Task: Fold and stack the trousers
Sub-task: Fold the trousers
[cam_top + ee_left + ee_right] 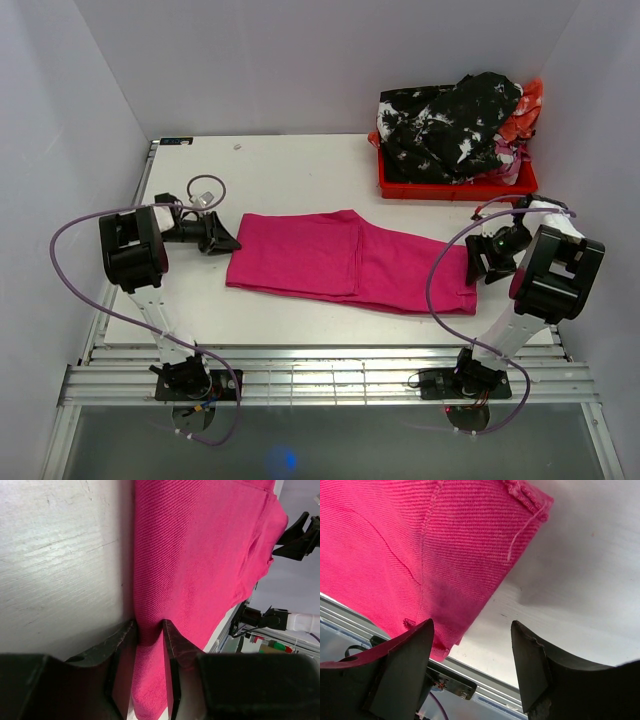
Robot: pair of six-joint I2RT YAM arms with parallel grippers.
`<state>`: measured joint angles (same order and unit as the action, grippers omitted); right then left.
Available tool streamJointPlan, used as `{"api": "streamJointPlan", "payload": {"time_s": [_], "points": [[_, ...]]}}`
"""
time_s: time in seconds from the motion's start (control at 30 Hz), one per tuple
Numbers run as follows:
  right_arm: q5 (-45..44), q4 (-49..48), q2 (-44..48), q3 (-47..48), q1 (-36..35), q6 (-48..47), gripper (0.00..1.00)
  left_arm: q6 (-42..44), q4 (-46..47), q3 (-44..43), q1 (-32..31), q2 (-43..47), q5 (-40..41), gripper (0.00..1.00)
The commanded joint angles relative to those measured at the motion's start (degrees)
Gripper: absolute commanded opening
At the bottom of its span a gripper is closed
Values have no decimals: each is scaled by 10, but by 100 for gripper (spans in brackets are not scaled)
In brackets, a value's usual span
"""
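Along the near edge, a band of aluminium rails [330, 375] is seen, and both arm bases are bolted there. Little bare surface is left between these rails and the near hem of the trousers [350, 262], least of all at the right, where the cloth corner comes close to the table's edge. Purple cables [70, 235] are looped outward beside each arm.

The trousers are laid flat across the middle of the table [300, 170], folded into one long band. The left end is set slightly farther back than the right.

At the left end, the left gripper [230, 240] is lowered to the surface. In the left wrist view, the cloth's edge is pinched between its fingers [172, 645], which are pressed against the fabric on both sides.

At the right end, the right gripper [474, 270] is held just above the near right corner. Its jaws are spread apart and nothing is gripped. One finger [412, 650] is seen over the cloth's border, the other over bare table.

Beyond the trousers, a broad stretch of scuffed white tabletop is left open toward the far left. The far right corner is taken up by a red crate [455, 188], heaped with dark patterned clothes [450, 125]. The table is enclosed by plain pale walls [300, 60] on the left, right and far sides.
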<state>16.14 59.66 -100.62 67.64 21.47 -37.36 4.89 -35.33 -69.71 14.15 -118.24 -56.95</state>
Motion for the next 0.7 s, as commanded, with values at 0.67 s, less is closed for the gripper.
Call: {"api": "streamJointPlan", "payload": {"time_s": [0.67], "points": [[184, -12, -13, 40, -16, 55, 73, 112, -209, -129, 145, 69, 10, 0]]}}
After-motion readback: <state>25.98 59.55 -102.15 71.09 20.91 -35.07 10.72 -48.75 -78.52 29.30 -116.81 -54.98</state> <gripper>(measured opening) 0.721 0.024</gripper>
